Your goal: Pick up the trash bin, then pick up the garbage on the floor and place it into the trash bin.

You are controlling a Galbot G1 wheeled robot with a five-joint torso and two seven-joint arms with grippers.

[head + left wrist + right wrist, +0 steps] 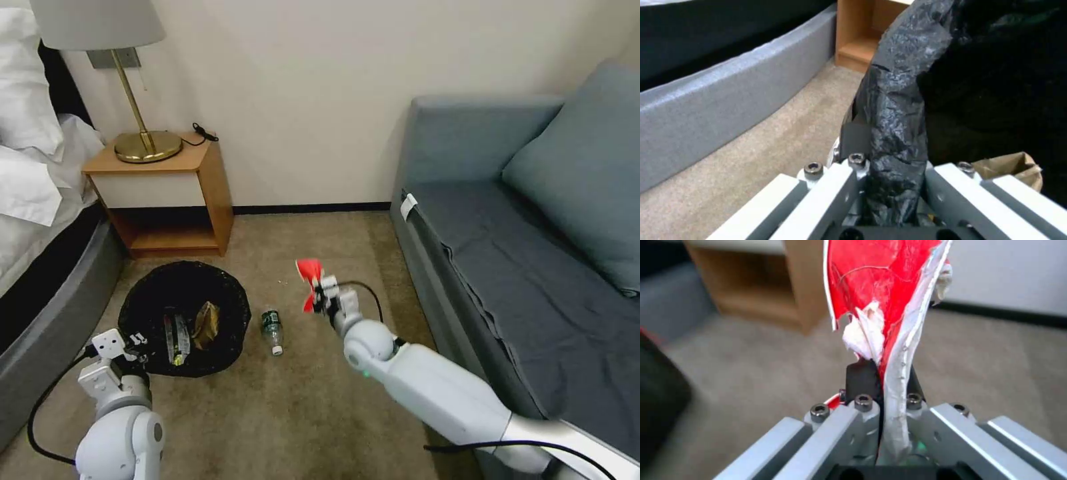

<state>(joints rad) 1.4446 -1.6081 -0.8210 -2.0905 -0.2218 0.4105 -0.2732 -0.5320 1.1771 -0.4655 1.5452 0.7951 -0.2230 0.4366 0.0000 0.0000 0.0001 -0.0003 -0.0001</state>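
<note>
Roughly boxed in: bed base (47,333) on the left, sofa (507,280) on the right, nightstand (170,193) against the far wall, with a strip of bare carpet (300,413) open between them.

Left gripper (133,343) at the near-left rim of the trash bin (183,317), jaws clamped on the black bag-covered rim (896,140); rim wall pinched between the fingers (853,136), bin interior on the inner side. Inside the bin: crumpled brown paper packet (207,323) and yellow-dark snack wrapper (177,340).

Right gripper (317,293) raised above the carpet, right of the bin and apart from it, jaws closed on the red snack wrapper (880,293); wrapper standing up out of the fingertips, torn white edge along one side.

Mini clear bottle (272,330) lying on the carpet just beside the bin's right edge, between bin and right gripper, cap toward the robot.

Brass lamp (137,100) on the nightstand, white bedding (33,147) at far left, cushion (587,173) on the sofa.
</note>
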